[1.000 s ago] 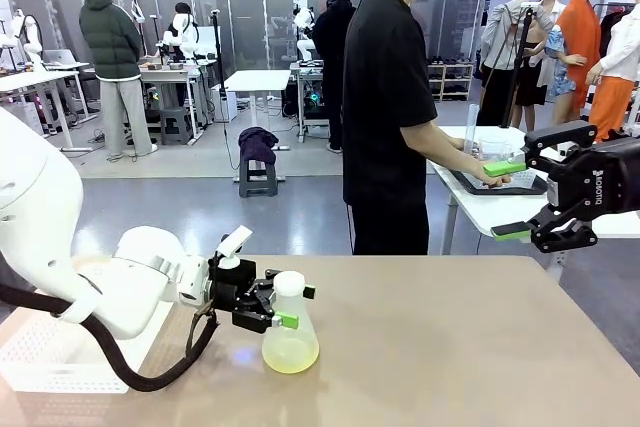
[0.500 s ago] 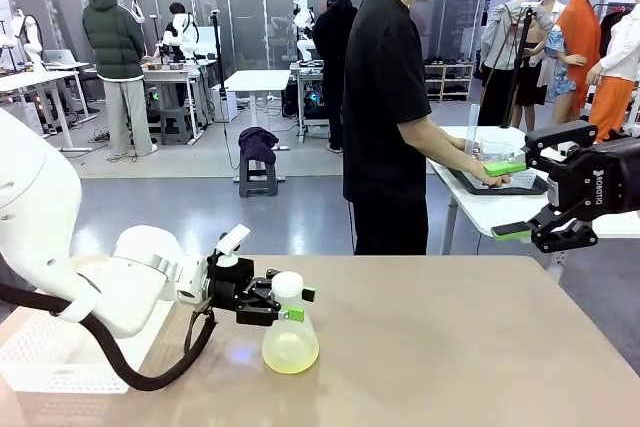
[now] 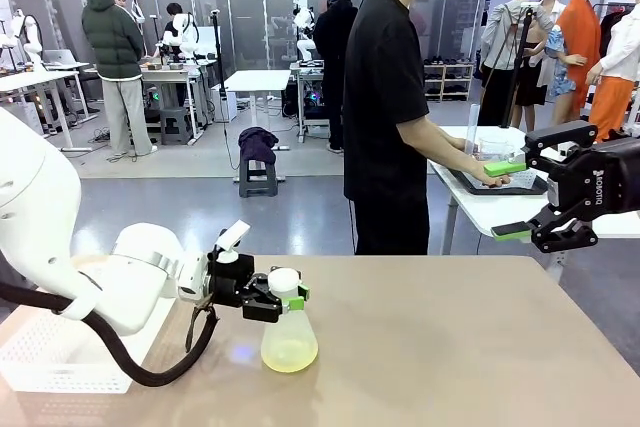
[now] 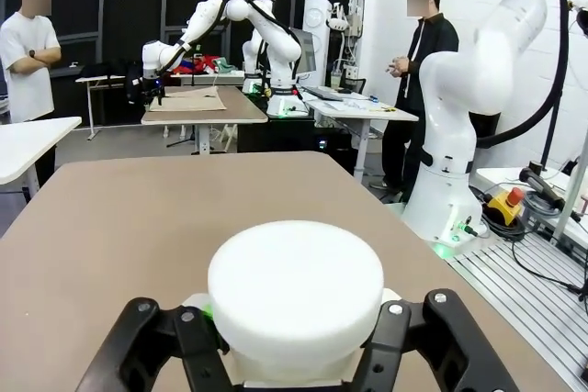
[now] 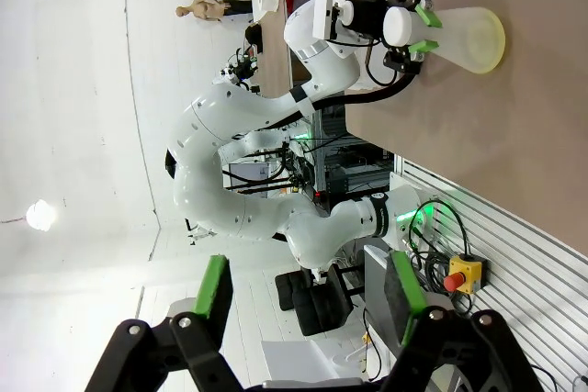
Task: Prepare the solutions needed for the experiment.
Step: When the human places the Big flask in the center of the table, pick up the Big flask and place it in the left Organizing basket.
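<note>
A clear conical flask (image 3: 290, 339) stands on the tan table (image 3: 450, 347), left of centre. It holds the solutions (image 3: 290, 353), a shallow pale yellow layer. A white stopper (image 3: 283, 278) caps it. My left gripper (image 3: 284, 299) reaches in from the left and is shut on the flask's neck just under the stopper. In the left wrist view the stopper (image 4: 294, 296) sits between the black fingers (image 4: 152, 351). My right gripper (image 3: 508, 199) hangs open and empty above the table's far right edge. From the right wrist view, beyond the open gripper (image 5: 310, 296), the flask (image 5: 470, 39) and left gripper (image 5: 418, 34) show.
A white basket (image 3: 40, 359) sits at the table's near left corner. A person in black (image 3: 385, 117) stands past the far edge, turned to a white side table (image 3: 500, 212) with a tray. The table's right half is bare.
The left gripper's fingers, spread on either side of the flask's neck a second ago, have closed on it. The right arm has not moved.
</note>
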Tool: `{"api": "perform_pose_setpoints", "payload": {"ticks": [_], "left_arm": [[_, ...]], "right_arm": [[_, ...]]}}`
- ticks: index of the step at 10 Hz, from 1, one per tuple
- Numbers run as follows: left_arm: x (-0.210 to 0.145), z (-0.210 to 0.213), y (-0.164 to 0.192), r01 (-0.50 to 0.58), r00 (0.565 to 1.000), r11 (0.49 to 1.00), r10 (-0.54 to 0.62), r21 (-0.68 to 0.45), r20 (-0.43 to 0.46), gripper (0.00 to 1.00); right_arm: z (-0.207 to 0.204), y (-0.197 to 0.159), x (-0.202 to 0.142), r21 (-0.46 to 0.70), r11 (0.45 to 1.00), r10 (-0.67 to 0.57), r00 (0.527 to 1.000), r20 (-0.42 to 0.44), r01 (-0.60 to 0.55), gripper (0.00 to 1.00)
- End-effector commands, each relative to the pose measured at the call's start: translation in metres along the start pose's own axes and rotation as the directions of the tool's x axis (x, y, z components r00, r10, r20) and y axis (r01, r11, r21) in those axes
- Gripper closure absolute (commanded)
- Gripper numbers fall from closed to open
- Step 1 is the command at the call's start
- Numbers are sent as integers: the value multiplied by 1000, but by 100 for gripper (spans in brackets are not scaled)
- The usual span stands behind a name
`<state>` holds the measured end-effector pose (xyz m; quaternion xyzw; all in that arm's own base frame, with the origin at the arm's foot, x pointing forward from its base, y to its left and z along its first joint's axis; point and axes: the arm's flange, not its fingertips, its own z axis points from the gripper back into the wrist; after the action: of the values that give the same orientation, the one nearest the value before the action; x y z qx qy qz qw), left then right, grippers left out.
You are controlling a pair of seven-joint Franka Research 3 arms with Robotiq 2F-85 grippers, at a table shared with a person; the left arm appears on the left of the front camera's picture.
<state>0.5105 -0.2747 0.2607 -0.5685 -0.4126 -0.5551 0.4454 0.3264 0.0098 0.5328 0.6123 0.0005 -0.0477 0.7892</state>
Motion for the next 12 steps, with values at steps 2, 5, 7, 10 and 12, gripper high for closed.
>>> {"api": "perform_pose_setpoints", "payload": {"ticks": [2,5,7,10,12], "left_arm": [[2,2,5,-16,1000,999,17,42,-5,100],[19,0,-2,1,1000,999,-1,53,-1,89],[59,-5,-17,-27,1000,999,27,33,17,89],[135,6,-39,52,999,999,-52,-5,0,89],[186,36,-52,127,992,992,-127,22,1,89]], "right_arm": [[-1,1,1,12,1000,13,1000,0,-13,15],[-1,1,1,12,1000,13,1000,0,-13,15],[-1,1,1,12,1000,13,1000,0,-13,15],[-1,1,1,12,1000,13,1000,0,-13,15],[-1,1,1,12,1000,13,1000,0,-13,15]]}}
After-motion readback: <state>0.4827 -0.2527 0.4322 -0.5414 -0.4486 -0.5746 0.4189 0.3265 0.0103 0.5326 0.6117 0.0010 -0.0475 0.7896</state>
